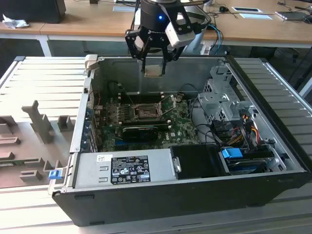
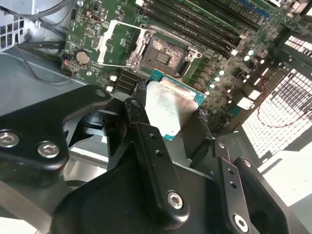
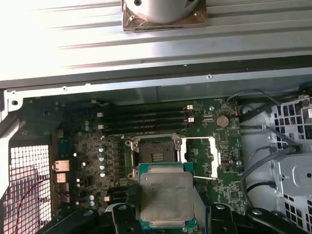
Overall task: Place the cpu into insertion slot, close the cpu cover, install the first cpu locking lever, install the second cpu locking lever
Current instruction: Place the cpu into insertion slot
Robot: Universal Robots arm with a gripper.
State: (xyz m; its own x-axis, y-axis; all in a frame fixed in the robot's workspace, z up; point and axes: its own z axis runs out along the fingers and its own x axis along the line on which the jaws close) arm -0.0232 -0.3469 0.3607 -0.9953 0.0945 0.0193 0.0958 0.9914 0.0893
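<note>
Above the open computer case (image 1: 195, 195), the gripper (image 1: 153, 66) hangs near the rear wall with its jaws clamped on two opposite edges of the cpu (image 1: 153, 69). Chip is held flat, metal top facing up toward both wrist cameras (image 3: 166, 197) (image 2: 170, 107), green edge showing around it. Black fingers (image 3: 127, 209) press either side. Chip is well clear of the motherboard (image 1: 180, 129), not yet seated. Insertion slot (image 3: 157, 155) lies bare on the board beneath and a little ahead of the chip, contact field exposed (image 2: 168, 53). The cpu cover (image 3: 215, 158) is swung open, lying beside the slot on the side away from the memory sticks' (image 3: 146, 122) near end. Thin locking levers stand raised around the socket in the exterior view. Power supply (image 1: 126, 168) sits along the case's near edge.
</note>
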